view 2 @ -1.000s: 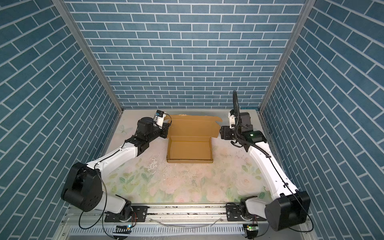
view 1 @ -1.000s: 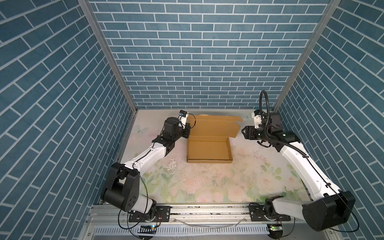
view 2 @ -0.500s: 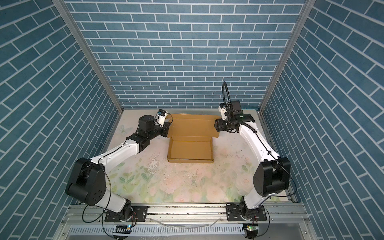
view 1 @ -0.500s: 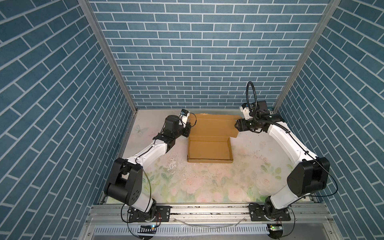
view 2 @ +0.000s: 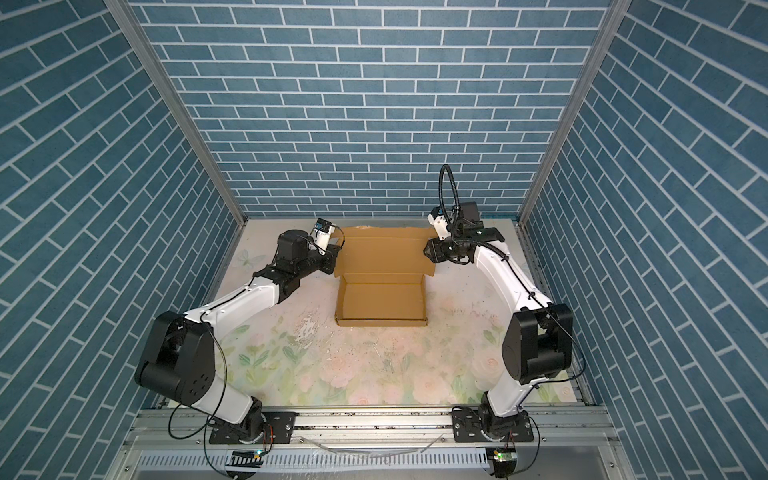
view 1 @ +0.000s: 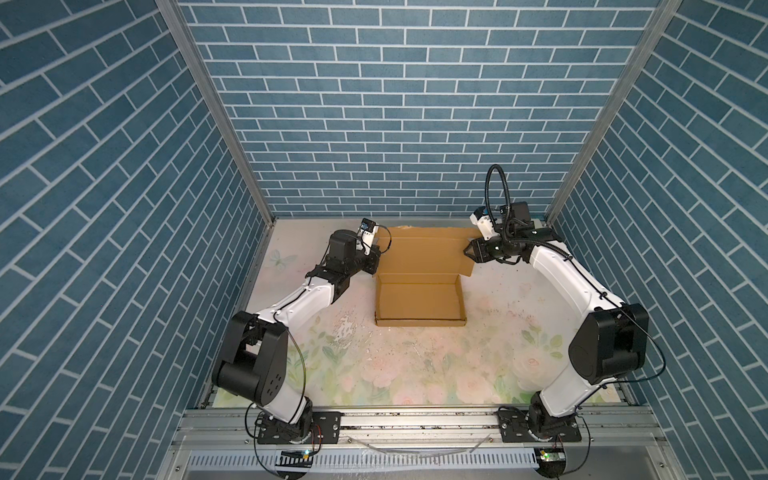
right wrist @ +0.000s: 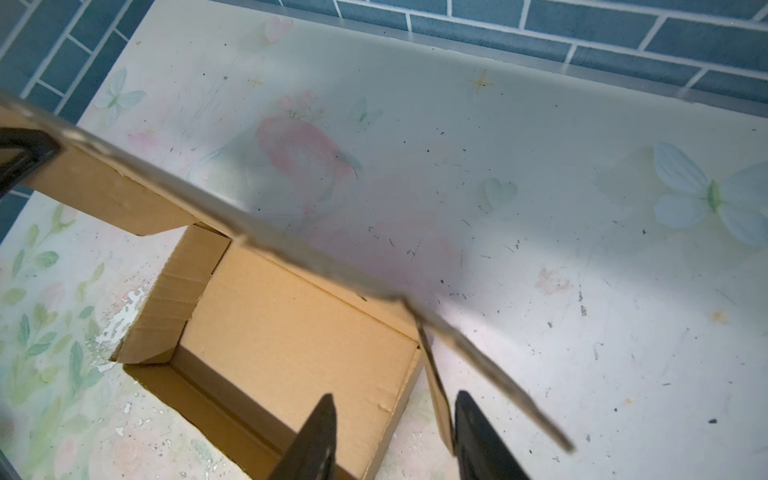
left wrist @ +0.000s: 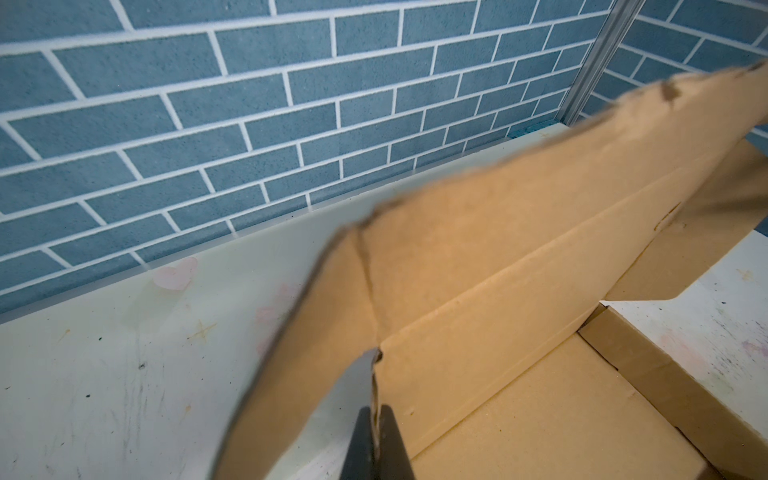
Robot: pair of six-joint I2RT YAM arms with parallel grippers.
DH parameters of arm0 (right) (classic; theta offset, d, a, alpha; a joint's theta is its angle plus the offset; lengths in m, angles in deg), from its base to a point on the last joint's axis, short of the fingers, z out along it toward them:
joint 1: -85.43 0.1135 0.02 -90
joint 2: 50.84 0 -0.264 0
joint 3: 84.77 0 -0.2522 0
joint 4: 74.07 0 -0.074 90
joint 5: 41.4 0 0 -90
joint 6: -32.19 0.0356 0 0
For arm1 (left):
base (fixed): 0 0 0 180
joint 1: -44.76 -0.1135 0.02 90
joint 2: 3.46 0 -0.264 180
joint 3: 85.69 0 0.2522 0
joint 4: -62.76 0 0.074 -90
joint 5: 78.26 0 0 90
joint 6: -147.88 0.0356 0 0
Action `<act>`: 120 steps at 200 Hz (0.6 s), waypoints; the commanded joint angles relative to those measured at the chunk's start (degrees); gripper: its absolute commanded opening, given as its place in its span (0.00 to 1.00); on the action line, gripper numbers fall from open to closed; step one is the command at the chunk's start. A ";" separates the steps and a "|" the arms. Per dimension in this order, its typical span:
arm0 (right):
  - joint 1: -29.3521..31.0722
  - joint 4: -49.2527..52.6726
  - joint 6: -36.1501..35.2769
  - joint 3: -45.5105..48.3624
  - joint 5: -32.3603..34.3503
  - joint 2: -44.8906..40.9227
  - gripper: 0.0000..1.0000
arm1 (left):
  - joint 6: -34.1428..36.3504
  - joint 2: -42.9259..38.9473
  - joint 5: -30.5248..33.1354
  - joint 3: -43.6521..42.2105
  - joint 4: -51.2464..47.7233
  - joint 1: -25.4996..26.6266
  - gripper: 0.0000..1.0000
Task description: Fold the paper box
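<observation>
Right wrist view: right claw (right wrist: 395,399) now straddles the lid's right side flap (right wrist: 436,386). The fingers (right wrist: 316,436) are apart, gap on both sides of the flap, the far one nearly touching it, no pinch yet.

Change: a second ago this claw hung off the right of the lid (view 1: 424,253), clear of the cardboard and spread wider. Since then the arm swung in toward the back wall (view 1: 415,145), the claw reached the flap, and its jaws are narrowing around it. In both top views it sits at the lid's right edge (view 2: 428,251).

Left claw (left wrist: 376,415) unchanged: clamped tight on the paper box (view 1: 419,291) at the lid's left flap corner, cardboard pinched between its fingers. Same spot in a top view (view 1: 374,266).

Paper box sits on the tabletop (view 1: 415,374), centred and toward the back wall. The tray (view 1: 417,297) is already formed with all four walls up. Lid stands raised behind it, leaning back, side flaps not tucked.

Meaning for the task: both lid sides are about to be under control, so likely step is grabbing the right flap, then folding flaps in and bringing the lid down. Closing is still undone.

Writing: none readable. Cardboard is plain tan, no print, no labels. Tabletop has a faded flower and butterfly pattern only.
</observation>
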State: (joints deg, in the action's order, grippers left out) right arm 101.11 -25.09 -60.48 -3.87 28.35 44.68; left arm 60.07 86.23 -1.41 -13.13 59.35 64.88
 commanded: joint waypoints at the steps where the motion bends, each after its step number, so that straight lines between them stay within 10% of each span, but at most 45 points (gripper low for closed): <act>1: -0.21 -2.18 -0.20 2.60 -2.38 0.37 0.39 | -0.08 0.31 -0.79 0.52 0.88 -0.21 0.00; 120: 3.58 -13.73 13.73 12.26 7.20 -6.25 0.00 | -11.07 -1.71 3.76 -5.46 11.40 2.76 0.00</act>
State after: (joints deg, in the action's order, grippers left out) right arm 103.04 -34.92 -51.19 5.76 32.89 41.91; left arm 52.14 86.12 0.71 -16.62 66.03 65.97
